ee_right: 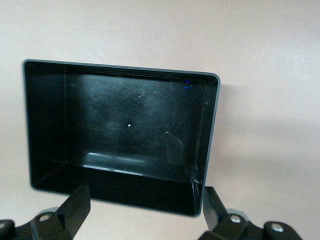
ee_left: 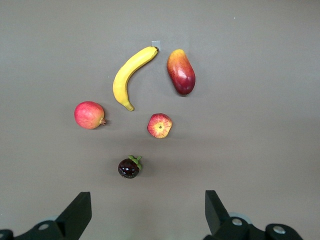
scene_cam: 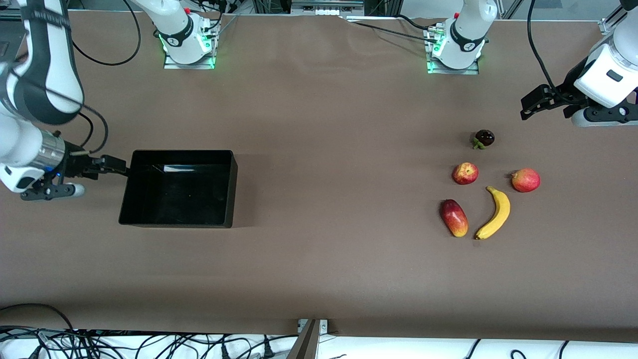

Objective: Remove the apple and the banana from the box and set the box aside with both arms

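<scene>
My right arm comes in at the left edge of the front view, forearm angled down, wrist level; its right gripper (scene_cam: 117, 167) sits at middle left with fingers (ee_right: 75, 207) spread wide. My left arm enters at the upper right corner, wrist bent, and the left gripper (scene_cam: 528, 105) hangs there, fingers (ee_left: 77, 215) parted wide too.

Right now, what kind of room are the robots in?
Probably a robot lab: two arms bolted to a brown table, loose cables along its edge, and toy-like fruit such as a banana set out beside a black tray.
</scene>
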You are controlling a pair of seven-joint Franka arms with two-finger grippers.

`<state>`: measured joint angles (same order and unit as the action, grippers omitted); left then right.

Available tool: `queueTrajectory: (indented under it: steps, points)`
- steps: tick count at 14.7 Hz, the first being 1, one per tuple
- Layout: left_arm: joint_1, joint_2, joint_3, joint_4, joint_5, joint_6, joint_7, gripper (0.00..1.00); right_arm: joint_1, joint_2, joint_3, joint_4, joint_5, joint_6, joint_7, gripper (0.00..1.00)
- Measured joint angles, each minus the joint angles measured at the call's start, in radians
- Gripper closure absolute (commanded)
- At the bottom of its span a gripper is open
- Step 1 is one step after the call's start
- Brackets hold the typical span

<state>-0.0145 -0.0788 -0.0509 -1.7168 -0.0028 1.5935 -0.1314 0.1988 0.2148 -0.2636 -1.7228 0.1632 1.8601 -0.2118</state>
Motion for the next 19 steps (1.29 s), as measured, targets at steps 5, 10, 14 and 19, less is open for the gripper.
queueTrajectory:
  steps: [5, 10, 14, 19]
  points:
    - [0.0, 0.0, 0.0, 0.0, 0.0, -0.002, 0.0, 0.0, 0.03, -0.097, 0.007, 0.063, -0.056, -0.119, 0.012, 0.0]
    - [0.0, 0.0, 0.0, 0.001, 0.0, -0.002, 0.0, 0.0, 0.032, -0.086, 0.013, 0.131, -0.067, -0.172, 0.012, 0.0]
    - [0.0, 0.0, 0.0, 0.001, 0.0, -0.002, 0.0, 0.0, 0.035, -0.077, 0.014, 0.132, -0.067, -0.172, 0.012, 0.0]
    - [0.0, 0.0, 0.0, 0.001, 0.0, -0.002, 0.0, 0.0, 0.044, -0.077, 0.015, 0.135, -0.067, -0.173, 0.012, 0.0]
